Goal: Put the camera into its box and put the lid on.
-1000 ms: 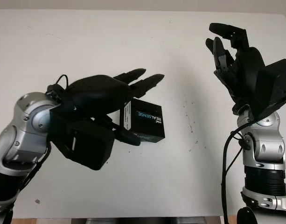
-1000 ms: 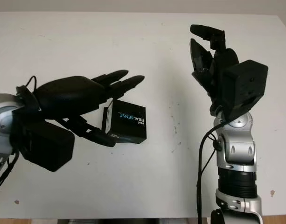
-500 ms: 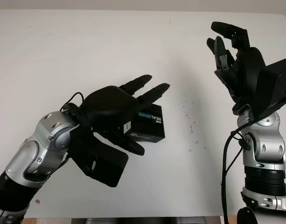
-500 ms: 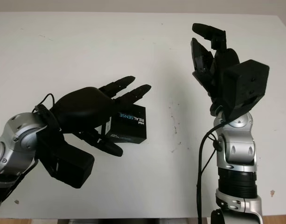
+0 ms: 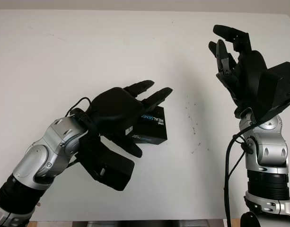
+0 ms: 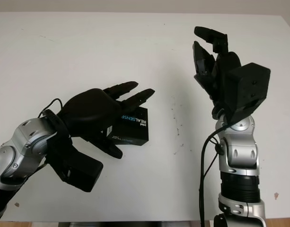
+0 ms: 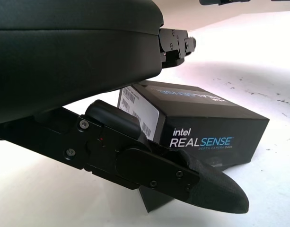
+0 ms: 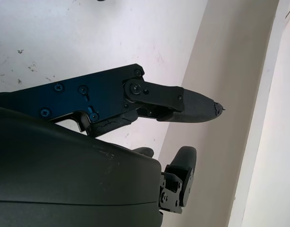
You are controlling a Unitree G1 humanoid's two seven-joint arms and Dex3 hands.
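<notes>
A white bench [image 5: 88, 47] seen from above, with a robot arm entering from each lower corner. Near the middle of the bench sits a small black box [image 5: 152, 127] printed "Intel RealSense", lid on, so what it holds cannot be seen. No loose camera lies on the bench.

The left hand [image 5: 123, 113] is open and holds nothing. Its palm covers the box's left part from above, two fingers [image 5: 156, 97] reach out over the box top, and the thumb [image 7: 182, 177] passes in front of the box's near side. In the left wrist view a gap shows between the palm and the box top; whether the thumb touches the box cannot be told.

The right hand [image 5: 234, 56] is open, raised well above the bench at the right, far from the box.

Compared with a second ago, the left hand has moved further over the box; the box and the right hand have stayed put.
</notes>
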